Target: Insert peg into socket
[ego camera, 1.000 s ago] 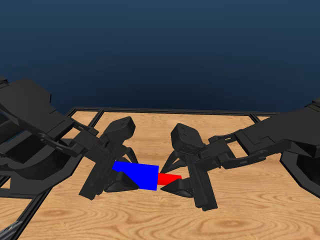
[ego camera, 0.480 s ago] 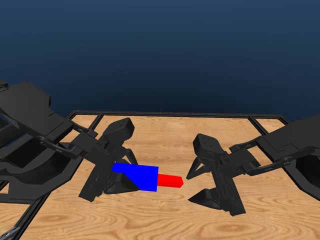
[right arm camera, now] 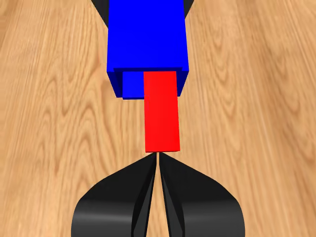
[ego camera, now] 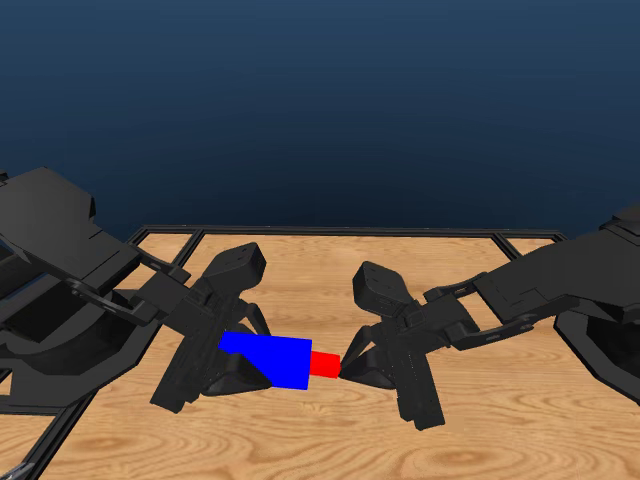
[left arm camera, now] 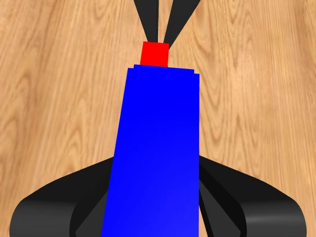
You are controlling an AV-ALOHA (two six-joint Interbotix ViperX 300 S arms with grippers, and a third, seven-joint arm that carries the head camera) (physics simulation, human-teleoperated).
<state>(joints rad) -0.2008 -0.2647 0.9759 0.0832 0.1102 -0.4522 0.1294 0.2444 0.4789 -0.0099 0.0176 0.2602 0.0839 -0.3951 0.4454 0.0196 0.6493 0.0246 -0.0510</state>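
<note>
Insertion was nearly done: the peg [right arm camera: 161, 111] sat mostly inside the socket [ego camera: 268, 358], which the left gripper [ego camera: 238, 366] clamped above the table [ego camera: 300, 440]. Right gripper [right arm camera: 158, 159], jaws pinched together and empty, touched the peg's exposed end; next, probably a straight push.

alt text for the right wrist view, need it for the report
A red peg sticks partway out of the open end of a blue socket, seated against one side of the opening. The right gripper, jaws closed together, sits just behind the peg's free end, not gripping it. Wooden table lies beneath.
</note>
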